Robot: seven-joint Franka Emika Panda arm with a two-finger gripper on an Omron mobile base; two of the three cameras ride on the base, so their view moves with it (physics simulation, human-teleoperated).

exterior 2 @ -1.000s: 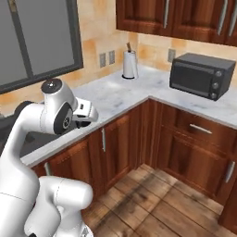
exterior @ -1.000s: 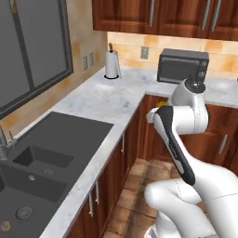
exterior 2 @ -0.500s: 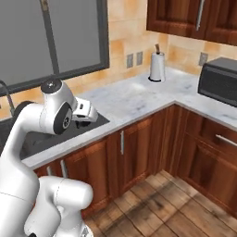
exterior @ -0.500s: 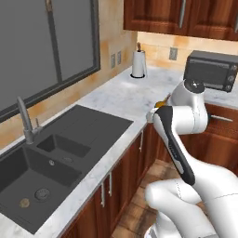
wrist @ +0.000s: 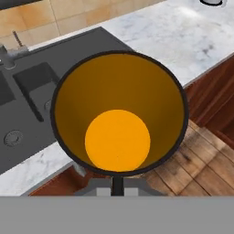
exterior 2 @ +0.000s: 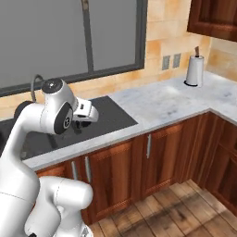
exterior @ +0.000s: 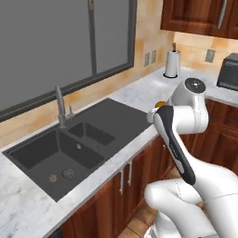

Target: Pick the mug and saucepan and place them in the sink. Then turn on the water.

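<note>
Your end effector (wrist: pixel 117 185) is clamped shut on the mug (wrist: pixel 118 114), held over the table edge beside the sink (exterior: pixel 60 153). Carry it across above the basin, lower gently, then release it upright.

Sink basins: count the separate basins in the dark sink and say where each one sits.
2. A large basin with the round drain lies at the front, and a small basin sits behind it, right of the tap.
</note>
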